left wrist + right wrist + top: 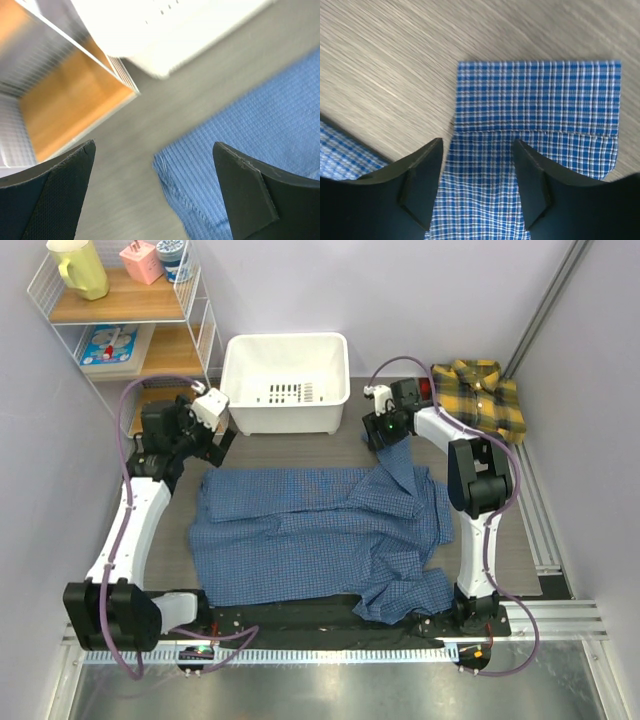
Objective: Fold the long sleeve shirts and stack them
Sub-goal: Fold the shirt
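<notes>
Cuff [537,95] of blue shirt [300,530] lies between right gripper's [477,142] parted jaws, apparently placed for a folding pinch; left gripper [154,145] hangs open.

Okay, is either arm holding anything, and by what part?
Nothing yet. The right gripper stands open astride the sleeve of the blue shirt, just behind its cuff; the left gripper is open and empty.

Blue fine-check shirt [300,540]; yellow-dark plaid shirt [482,395]; white bin [285,390].
</notes>
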Controlling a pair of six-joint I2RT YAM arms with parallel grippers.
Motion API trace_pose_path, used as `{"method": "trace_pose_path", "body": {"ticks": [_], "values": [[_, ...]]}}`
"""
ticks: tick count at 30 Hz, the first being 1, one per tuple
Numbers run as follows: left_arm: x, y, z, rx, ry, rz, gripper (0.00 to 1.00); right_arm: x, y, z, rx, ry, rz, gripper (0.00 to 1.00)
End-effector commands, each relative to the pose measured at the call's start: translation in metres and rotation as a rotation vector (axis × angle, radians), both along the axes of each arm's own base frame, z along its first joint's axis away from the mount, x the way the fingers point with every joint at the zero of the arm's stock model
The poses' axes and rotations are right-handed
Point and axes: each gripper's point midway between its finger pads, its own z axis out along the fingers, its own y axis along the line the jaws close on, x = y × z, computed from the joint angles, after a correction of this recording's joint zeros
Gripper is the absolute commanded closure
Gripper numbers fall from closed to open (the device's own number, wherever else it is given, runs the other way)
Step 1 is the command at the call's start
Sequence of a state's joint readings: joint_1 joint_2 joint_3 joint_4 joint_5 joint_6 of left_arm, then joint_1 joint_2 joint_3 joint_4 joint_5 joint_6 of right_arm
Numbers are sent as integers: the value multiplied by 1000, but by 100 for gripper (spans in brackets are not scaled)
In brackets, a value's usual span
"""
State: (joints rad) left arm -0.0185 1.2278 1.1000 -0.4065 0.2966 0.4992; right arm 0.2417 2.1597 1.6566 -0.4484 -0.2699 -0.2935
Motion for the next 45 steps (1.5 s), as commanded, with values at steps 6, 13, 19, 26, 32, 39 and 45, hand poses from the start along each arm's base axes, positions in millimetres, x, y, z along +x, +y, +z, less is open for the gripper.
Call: {"method": "trace_pose_path", "body": {"ticks": [6, 13, 19, 26, 32, 39, 45], "values": [[13, -14, 78, -184, -134, 48, 0, 6, -3, 2, -24, -23, 16, 87], [-20, -57, 107, -233, -169, -220, 0, -45, 50, 148, 368, -88, 290, 99], [-79, -102, 96, -203, -95, -527, 0, -143, 83, 230, 667, -40, 550, 99], [-117, -158, 86, -125, -120, -777, 0, -201, 96, 262, 701, -87, 685, 99], [-124, -194, 76, -159, -142, -861, 0, -236, 99, 278, 716, -128, 768, 99], [-123, -237, 61, -176, -103, -868, 1, -266, 102, 273, 694, -153, 838, 99], [-125, -261, 61, -235, -82, -872, 17, -285, 102, 276, 689, -178, 882, 99]]}}
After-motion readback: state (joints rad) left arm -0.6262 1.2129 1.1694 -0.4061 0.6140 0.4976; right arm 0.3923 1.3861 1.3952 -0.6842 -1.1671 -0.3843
